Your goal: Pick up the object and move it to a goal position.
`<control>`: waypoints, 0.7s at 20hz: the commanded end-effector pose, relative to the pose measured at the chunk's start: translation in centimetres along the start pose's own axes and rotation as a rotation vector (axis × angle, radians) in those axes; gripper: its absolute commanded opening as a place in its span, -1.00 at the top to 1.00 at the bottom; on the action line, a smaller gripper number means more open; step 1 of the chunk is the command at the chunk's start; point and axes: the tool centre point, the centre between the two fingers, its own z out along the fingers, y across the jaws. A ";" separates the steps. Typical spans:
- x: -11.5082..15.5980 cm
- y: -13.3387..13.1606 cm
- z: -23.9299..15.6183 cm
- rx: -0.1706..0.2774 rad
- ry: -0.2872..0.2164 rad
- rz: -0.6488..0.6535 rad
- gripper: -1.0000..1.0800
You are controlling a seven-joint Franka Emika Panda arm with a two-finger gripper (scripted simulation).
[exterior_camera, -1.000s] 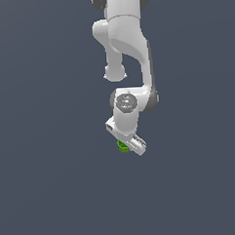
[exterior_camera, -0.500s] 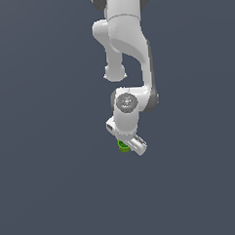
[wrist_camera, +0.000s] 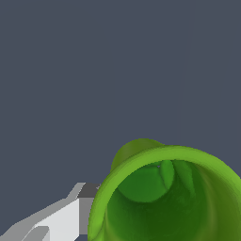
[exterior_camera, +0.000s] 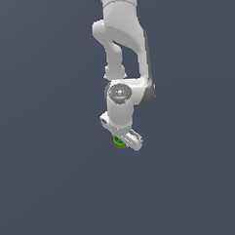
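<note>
Arm and cup have shifted slightly since earlier frames: one green cup (exterior_camera: 119,142) remains tucked under the single white gripper (exterior_camera: 122,139), one finger (wrist_camera: 56,221) touching its rim, grip state unclear against the plain tabletop (exterior_camera: 49,181).

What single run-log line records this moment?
arm: lowered | end effector: at green cup | cup fills lower right of wrist view | grip: unclear

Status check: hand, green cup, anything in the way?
Hand at green cup; grip unconfirmed. Cup fills lower right of wrist view, hollow top showing. No obstruction visible.
</note>
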 end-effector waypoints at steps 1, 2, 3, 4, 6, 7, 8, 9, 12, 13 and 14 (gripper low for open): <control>0.6 0.9 -1.8 0.002 0.002 0.001 1.00; 0.9 1.3 -2.7 0.002 0.002 0.001 1.00; 1.2 1.8 -3.5 0.002 0.001 0.001 1.00; 1.4 2.3 -4.5 0.002 0.001 0.001 1.00; 2.1 3.4 -6.5 0.002 0.001 0.001 1.00; 2.4 3.9 -7.5 0.002 0.001 0.001 1.00; 2.8 4.5 -8.6 0.002 0.001 0.002 1.00; 3.1 5.0 -9.6 0.002 0.001 0.002 1.00; 4.0 6.5 -12.5 0.002 0.001 0.002 1.00; 4.3 7.0 -13.4 0.002 0.001 0.002 1.00; 4.6 7.4 -14.2 0.002 0.001 0.002 1.00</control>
